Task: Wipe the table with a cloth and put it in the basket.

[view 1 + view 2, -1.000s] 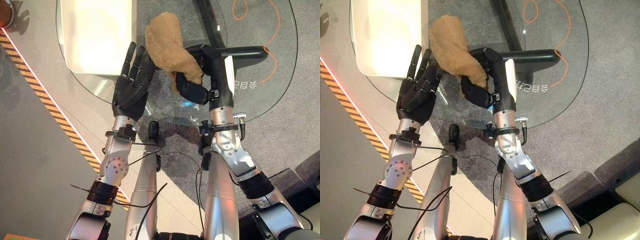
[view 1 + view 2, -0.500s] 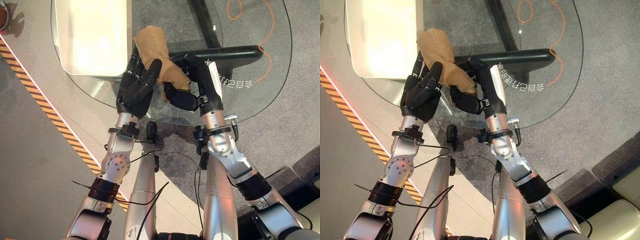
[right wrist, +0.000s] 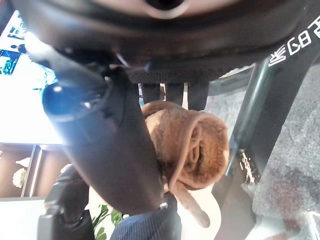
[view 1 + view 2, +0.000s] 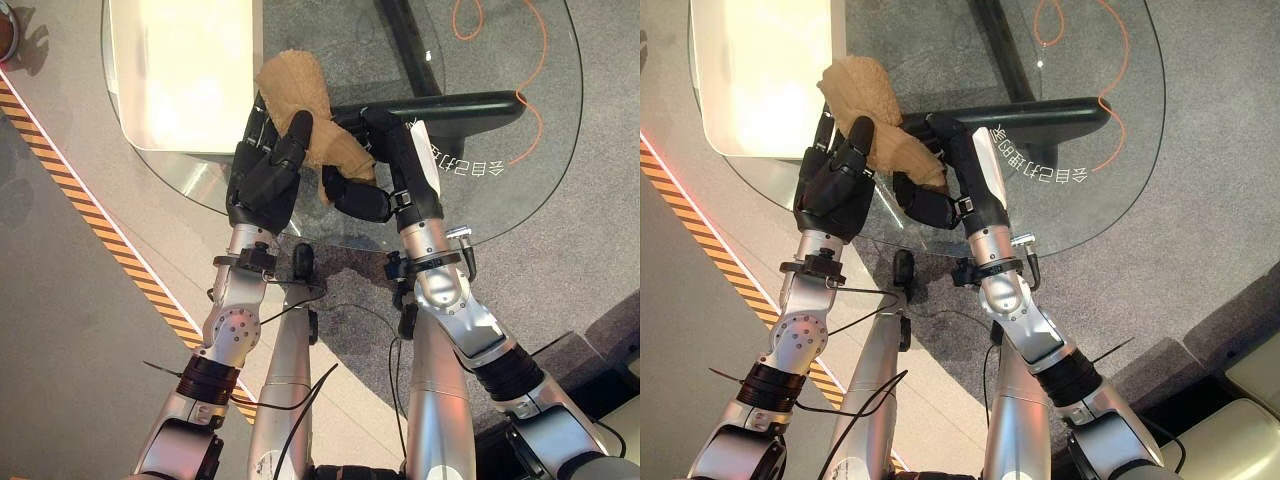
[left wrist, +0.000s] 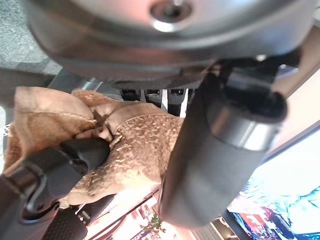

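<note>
we see bright, even light from above. the white basket (image 4: 185,70) is blown out to a pale glow, and the glass table (image 4: 520,190) throws small glints near its rim. soft shadows lie on the floor (image 4: 60,300) beneath the arms. in the wrist views the near dark fingers (image 5: 220,150) blur heavily, while the cloth (image 3: 192,147) stays fairly sharp.

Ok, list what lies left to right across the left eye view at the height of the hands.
Yellow-and-black striped floor tape → dark left hand → tan fluffy cloth → dark right hand → orange cable seen through the round glass table.
</note>
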